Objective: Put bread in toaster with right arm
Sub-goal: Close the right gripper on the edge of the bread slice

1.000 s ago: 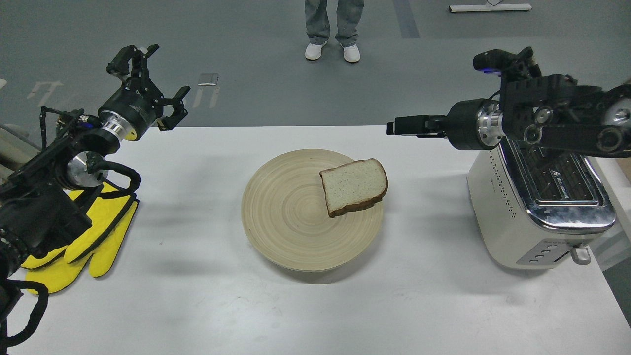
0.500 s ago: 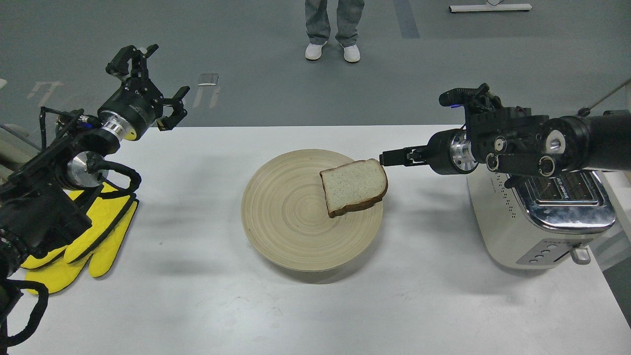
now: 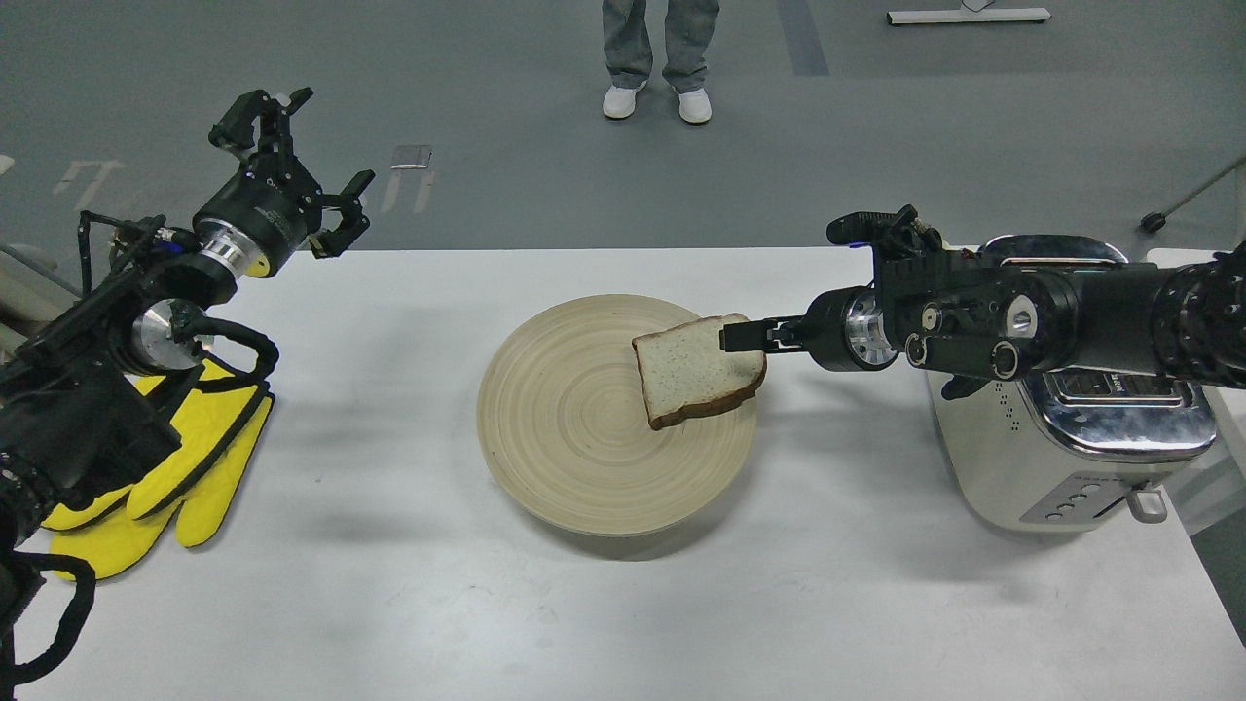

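The bread (image 3: 693,375) lies on the right side of a round wooden plate (image 3: 555,419), its right crust overhanging the rim. My right gripper (image 3: 732,337) reaches in from the right, slanting down, and its tip sits over the slice's upper right corner. It is seen edge-on as one narrow dark bar, so I cannot tell whether it is open or shut, or whether it touches the bread. The toaster (image 3: 1022,467) stands at the right end of the table, partly behind my right arm. My left gripper (image 3: 331,146) is open and empty, raised at the far left.
Yellow gloves (image 3: 195,467) lie at the table's left edge under my left arm. A person's legs and white shoes (image 3: 657,97) stand on the floor beyond the white table (image 3: 389,584). The plate sits mid-table.
My right arm has swung down and to the left from above the toaster, bringing the gripper tip over the bread's upper right corner. The bread, plate and left arm have not moved.
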You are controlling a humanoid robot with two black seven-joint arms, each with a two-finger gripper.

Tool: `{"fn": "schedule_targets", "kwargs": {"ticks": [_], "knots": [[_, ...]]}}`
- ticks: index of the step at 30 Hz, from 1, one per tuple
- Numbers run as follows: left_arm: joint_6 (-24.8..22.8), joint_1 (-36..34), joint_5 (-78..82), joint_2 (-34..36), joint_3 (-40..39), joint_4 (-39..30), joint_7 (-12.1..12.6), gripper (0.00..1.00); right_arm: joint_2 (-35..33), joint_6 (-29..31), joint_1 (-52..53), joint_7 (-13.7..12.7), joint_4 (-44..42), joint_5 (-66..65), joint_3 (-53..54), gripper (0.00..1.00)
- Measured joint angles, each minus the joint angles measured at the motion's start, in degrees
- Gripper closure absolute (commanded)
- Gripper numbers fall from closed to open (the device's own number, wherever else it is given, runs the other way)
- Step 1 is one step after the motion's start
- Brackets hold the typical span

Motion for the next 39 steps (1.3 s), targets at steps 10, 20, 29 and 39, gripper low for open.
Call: {"fn": "schedule_targets", "kwargs": {"ticks": [10,20,29,39], "knots": [[0.0,0.0,0.0,0.0,0.0,0.0,0.0,0.0,0.6,0.0,-1.9,0.0,-2.2,0.0,-0.1,0.0],[0.0,0.0,0.0,0.0,0.0,0.0,0.0,0.0,2.8,0.0,-2.9,0.0,-3.8,0.8,0.1,0.13],[0.0,0.0,0.0,0.0,0.0,0.0,0.0,0.0,3.0,-0.1,-3.0,0.0,-3.9,0.9,0.1,0.45],[0.0,0.0,0.0,0.0,0.0,0.0,0.0,0.0,2.9,-1.0,-3.1,0.0,-3.9,0.9,0.1,0.91]]}}
